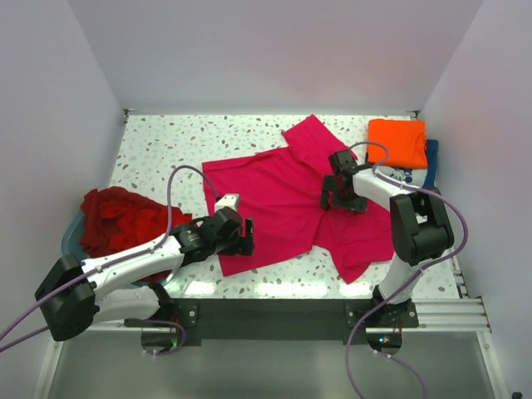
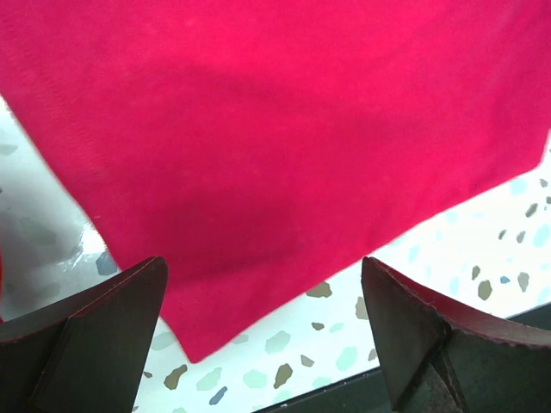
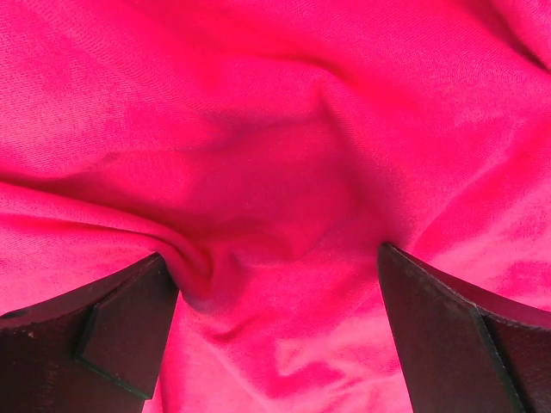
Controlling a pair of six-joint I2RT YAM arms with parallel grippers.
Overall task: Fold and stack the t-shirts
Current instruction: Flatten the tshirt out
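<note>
Heaped nearest, at the table's (image 1: 166, 150) left edge, dark red t-shirts (image 1: 125, 220) fill a pale blue tub (image 1: 70, 237). My left gripper (image 1: 243, 239), jaws spread, hovers over the magenta-pink t-shirt's (image 1: 274, 195) near corner. My right gripper (image 1: 337, 199), jaws also spread, is over its rumpled right side. At the far right corner, an orange t-shirt (image 1: 397, 141) lies folded on a navy t-shirt (image 1: 430, 156).

arms (image 1: 133, 259): white links, black joints; cables (image 1: 170, 204): purple; fingers (image 2: 95, 335): dark

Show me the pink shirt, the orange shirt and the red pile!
pink shirt (image 1: 278, 195), top view, middle of its spread body
orange shirt (image 1: 397, 142), top view, middle of the folded top
red pile (image 1: 123, 220), top view, middle of the crumpled heap
</note>
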